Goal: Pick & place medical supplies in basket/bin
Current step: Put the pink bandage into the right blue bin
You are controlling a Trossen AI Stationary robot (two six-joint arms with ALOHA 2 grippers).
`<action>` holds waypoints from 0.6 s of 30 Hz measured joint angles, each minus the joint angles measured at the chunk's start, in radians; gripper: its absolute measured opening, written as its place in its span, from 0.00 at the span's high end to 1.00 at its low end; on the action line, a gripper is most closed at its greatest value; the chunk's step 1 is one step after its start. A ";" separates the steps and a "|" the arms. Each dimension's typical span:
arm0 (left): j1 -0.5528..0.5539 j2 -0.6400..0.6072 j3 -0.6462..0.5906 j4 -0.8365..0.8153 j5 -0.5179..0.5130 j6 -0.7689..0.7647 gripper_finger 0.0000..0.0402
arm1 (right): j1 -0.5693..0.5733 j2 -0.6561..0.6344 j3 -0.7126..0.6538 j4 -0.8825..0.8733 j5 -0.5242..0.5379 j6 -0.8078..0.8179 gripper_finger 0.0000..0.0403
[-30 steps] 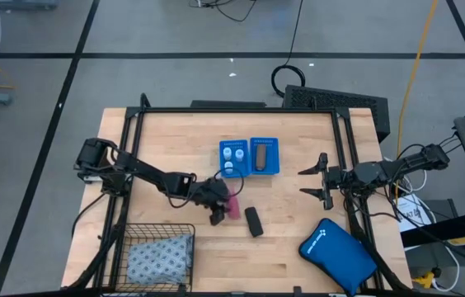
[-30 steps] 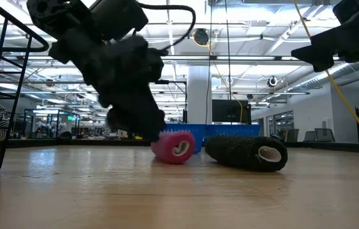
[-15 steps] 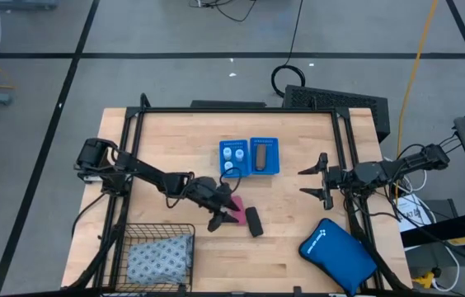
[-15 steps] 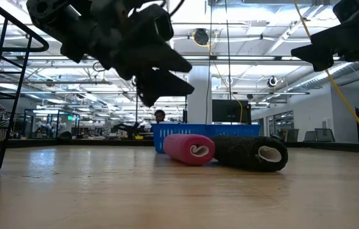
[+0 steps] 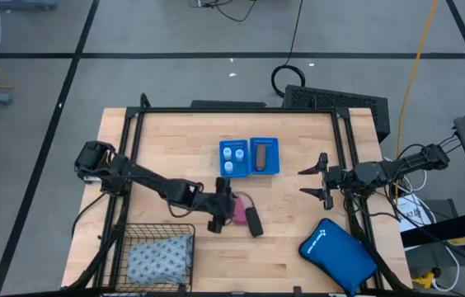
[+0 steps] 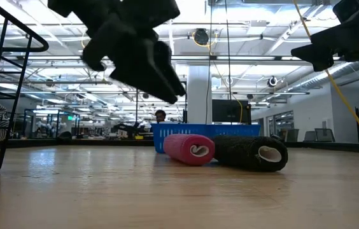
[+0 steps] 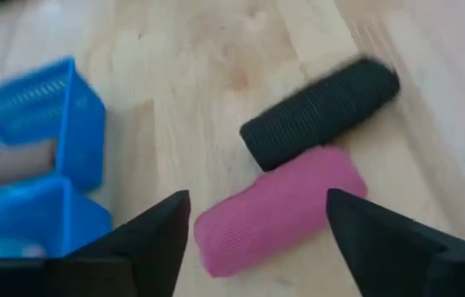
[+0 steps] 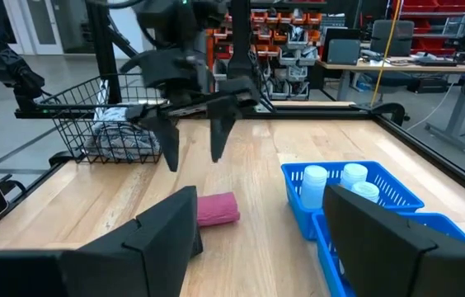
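Fingers of my left gripper apart, empty, above table; pink roll just at 3 o'clock, long axis 12–6, touching black roll. Right gripper open, farther.

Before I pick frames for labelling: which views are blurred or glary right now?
Left wrist view: the pink roll, black roll and blue tray are all soft. Low view: the left gripper is a dark smear against bright ceiling lights. High view: evenly lit, no strong glare on the table.
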 joint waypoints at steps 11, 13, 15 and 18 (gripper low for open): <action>-0.018 0.058 -0.003 0.035 -0.045 0.346 0.24 | 0.000 0.000 0.000 0.000 0.000 -0.001 0.37; -0.016 0.088 -0.004 0.074 -0.025 0.364 0.26 | 0.000 0.000 0.000 0.001 0.000 -0.001 0.37; -0.016 0.119 -0.003 0.085 -0.025 0.410 0.28 | 0.000 0.001 0.000 0.001 0.000 0.000 0.37; -0.017 0.164 -0.003 0.133 -0.039 0.489 0.30 | 0.000 0.001 0.000 0.000 0.000 0.002 0.37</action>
